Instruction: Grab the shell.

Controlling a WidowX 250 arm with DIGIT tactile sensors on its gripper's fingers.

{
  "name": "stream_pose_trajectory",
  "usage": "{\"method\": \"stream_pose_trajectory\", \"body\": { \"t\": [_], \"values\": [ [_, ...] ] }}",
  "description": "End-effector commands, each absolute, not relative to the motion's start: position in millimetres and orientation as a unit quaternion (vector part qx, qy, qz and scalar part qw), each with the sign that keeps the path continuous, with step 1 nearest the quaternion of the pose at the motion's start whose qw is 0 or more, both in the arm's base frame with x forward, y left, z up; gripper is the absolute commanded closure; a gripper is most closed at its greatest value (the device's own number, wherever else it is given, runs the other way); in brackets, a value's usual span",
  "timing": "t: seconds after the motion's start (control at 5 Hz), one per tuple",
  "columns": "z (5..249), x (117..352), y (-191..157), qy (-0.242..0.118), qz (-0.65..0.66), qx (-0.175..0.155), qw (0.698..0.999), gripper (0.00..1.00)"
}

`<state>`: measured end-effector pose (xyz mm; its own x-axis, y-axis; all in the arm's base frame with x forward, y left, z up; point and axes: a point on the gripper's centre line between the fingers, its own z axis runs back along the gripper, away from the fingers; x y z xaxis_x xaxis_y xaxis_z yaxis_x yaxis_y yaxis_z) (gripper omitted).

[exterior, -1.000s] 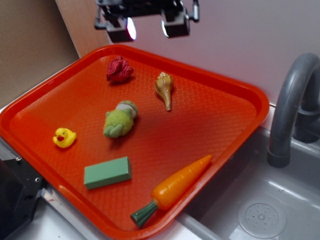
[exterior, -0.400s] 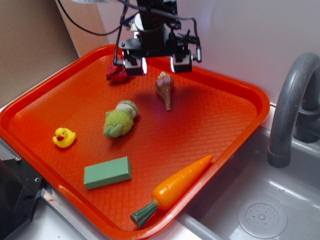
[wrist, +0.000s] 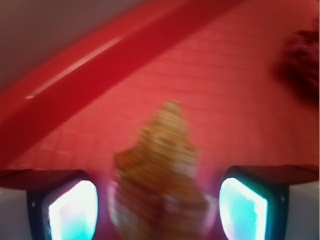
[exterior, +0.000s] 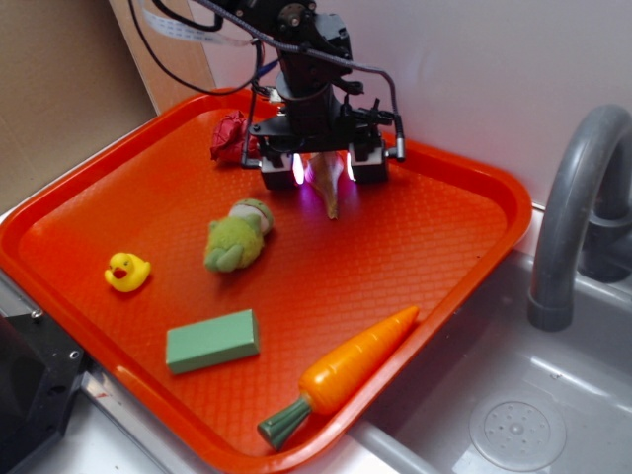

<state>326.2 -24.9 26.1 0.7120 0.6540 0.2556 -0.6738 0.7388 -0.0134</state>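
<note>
The tan-and-cream spiral shell [exterior: 329,188] lies on the orange tray [exterior: 434,247] near its back rim, thin point toward the front. My gripper [exterior: 323,168] is down over it, open, one glowing finger on each side of the shell's bulbous top. In the wrist view the shell [wrist: 160,175] sits blurred between the two lit fingertips [wrist: 72,210], with a gap on both sides. Most of the shell's top is hidden by the gripper in the exterior view.
On the tray: a dark red wrinkly lump [exterior: 229,136] just left of the gripper, a green plush toy [exterior: 237,237], a yellow duck [exterior: 125,271], a green block [exterior: 212,341], a carrot [exterior: 346,370]. A grey faucet [exterior: 578,197] and sink [exterior: 513,415] are at right.
My gripper has come down from above the tray's back edge and now straddles the shell. The shell and the other objects have not moved.
</note>
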Motion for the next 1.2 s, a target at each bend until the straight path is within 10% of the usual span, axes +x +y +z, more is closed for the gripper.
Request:
{"method": "stream_pose_trajectory", "body": {
  "t": [0.0,0.4,1.0],
  "values": [
    [91.6,324.7,-17.3,-0.135,0.239,0.053,0.960,1.00],
    [181.3,306.4,-25.1,-0.097,0.112,0.079,0.986,1.00],
    [262.3,249.0,-5.9,-0.083,-0.002,0.017,0.996,1.00]
  ]
}}
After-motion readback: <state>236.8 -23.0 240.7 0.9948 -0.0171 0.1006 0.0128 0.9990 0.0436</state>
